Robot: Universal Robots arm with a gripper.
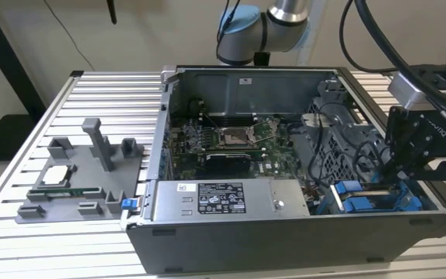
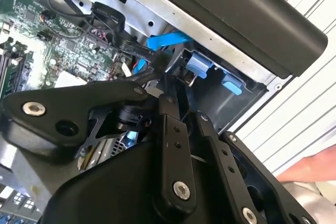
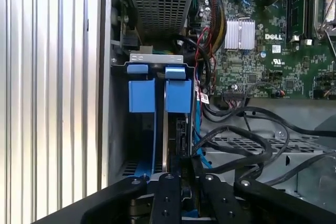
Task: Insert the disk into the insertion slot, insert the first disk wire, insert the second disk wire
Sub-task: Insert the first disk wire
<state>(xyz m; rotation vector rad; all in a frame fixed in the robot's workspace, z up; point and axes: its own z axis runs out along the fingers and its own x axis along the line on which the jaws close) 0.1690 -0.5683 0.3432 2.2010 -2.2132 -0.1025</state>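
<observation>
In the first wrist view the black, linked-finger tool [image 3: 182, 163] is seen lowered into the open dark-grey metal computer case [image 1: 285, 244]. Its fingers are drawn close together, and whether anything thin is nipped between them cannot be told. Just ahead of the tips the insertion slot [image 3: 156, 58] is shown, a bay of grey sheet metal carrying two square bright blue plastic tabs [image 3: 142, 96]. A narrow, dark, metal-edged slab standing on edge under one tab is taken to be the silver-grey disk [image 3: 176, 132] in its blue carrier; it appears to be inside the bay already, though little of it is exposed.

The disk is judged to be rigid, dense for its size and sensitive to knocks; its bare metal faces would be smooth and slippery. Hold is therefore better taken on the edges or end tabs of the blue plastic carrier, which should give slightly and grip better; the labelled face is best left alone.

Loose black rubbery cables [image 3: 247, 135] are looped just beside the bay; they would bend freely, while their plugs are judged small, stiff and easily skewed. Beyond them a green circuit board [image 3: 273, 61] with a finned silver heat sink [image 3: 240, 34] is visible, and a perforated grey metal power-supply box [image 3: 157, 3] is seen nearby; the case is set on a ribbed aluminium worktop [image 3: 52, 103].
</observation>
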